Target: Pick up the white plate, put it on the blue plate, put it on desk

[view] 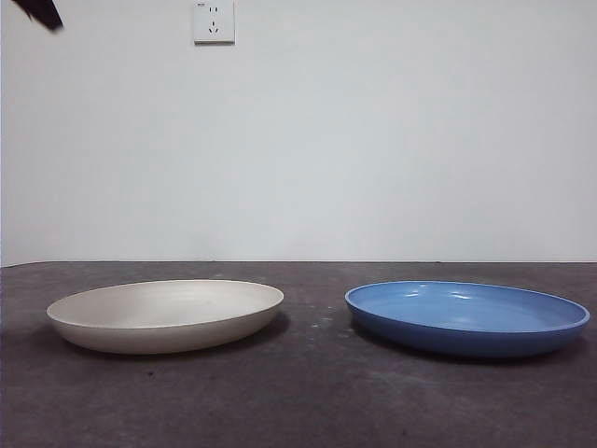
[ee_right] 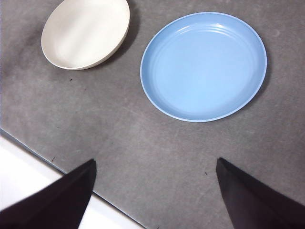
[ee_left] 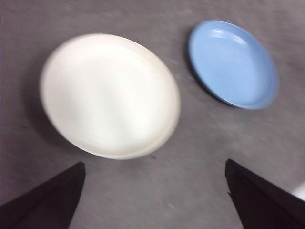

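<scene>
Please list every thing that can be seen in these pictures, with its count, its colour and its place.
white plate: one, off-white, flat on the desk, beside the blue plate, not touching it, empty.
blue plate: one, glossy blue, flat on the desk, empty.
desk: one, dark grey-brown, under both plates.
wall socket: one, white, high on the pale wall behind the desk.
left gripper: one, black, jaws open, above the desk nearer the white plate, holding nothing.
right gripper: one, black, jaws open, above the desk's edge nearer the blue plate, holding nothing.
</scene>
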You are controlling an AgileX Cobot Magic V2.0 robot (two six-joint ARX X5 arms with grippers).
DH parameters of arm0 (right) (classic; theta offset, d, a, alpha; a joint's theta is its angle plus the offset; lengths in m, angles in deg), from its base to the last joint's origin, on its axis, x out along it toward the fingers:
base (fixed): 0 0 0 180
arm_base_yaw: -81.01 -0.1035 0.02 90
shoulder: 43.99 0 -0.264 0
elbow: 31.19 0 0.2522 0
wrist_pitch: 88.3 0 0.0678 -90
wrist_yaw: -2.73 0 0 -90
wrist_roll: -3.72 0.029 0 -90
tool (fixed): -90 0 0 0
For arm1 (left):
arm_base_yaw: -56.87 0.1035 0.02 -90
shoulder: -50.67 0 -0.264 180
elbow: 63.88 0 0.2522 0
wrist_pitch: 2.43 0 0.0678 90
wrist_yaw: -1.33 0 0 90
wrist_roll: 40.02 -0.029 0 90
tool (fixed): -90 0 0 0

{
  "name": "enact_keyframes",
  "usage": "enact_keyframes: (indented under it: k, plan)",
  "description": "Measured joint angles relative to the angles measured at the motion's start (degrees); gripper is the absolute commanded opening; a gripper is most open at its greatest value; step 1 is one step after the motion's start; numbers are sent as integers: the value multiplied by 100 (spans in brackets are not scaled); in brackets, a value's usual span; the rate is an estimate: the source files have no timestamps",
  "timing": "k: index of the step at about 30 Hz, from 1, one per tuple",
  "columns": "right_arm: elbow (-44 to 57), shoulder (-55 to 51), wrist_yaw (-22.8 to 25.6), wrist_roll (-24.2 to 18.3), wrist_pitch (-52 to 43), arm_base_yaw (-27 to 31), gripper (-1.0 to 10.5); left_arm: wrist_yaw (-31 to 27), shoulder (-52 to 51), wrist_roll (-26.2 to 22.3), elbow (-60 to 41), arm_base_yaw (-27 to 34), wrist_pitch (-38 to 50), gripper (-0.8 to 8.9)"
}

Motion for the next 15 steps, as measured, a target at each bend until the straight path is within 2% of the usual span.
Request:
enact_keyframes:
  k: [6, 15]
  plan:
    - [0, 0, 0, 0, -87, 0, 404, -699, 804, 22, 2, 0, 737, 472]
    - [0, 0, 0, 0, -85, 0, 404, -739, 2271, 140, 42, 125, 1473, 471]
